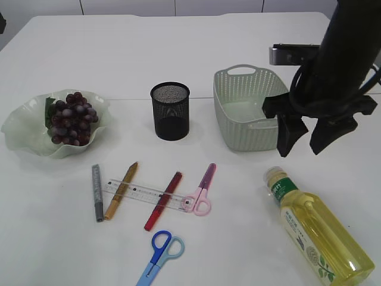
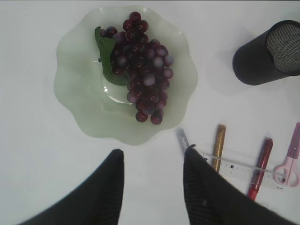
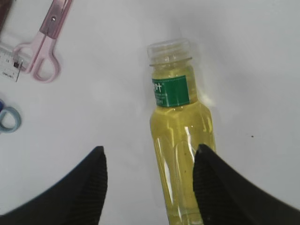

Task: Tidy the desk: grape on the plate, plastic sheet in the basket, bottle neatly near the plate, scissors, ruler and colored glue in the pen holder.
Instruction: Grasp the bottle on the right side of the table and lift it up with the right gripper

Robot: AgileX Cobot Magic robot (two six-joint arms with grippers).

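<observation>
The right tool [image 1: 300,146] hangs above the surface [image 1: 238,36] with its jaws wide and empty, beside the basket [image 1: 247,107]. The bottle [image 3: 180,140] lies flat on the surface directly below this tool, slightly toward its right finger, with the cap pointing away from the wrist. The bottle's long axis runs roughly along the tool's forward direction, so the jaws stand across the body, which suits a straight descent. The left tool [image 2: 152,180] is also open and empty; it hangs above the surface just short of the plate [image 2: 75,93], where the grapes [image 2: 143,75] already lie. The right arm is clearly the nearer to the bottle. The plate lies well apart on the left, so the carry likely crosses the scissors [image 1: 201,192] and ruler [image 1: 143,193].
</observation>
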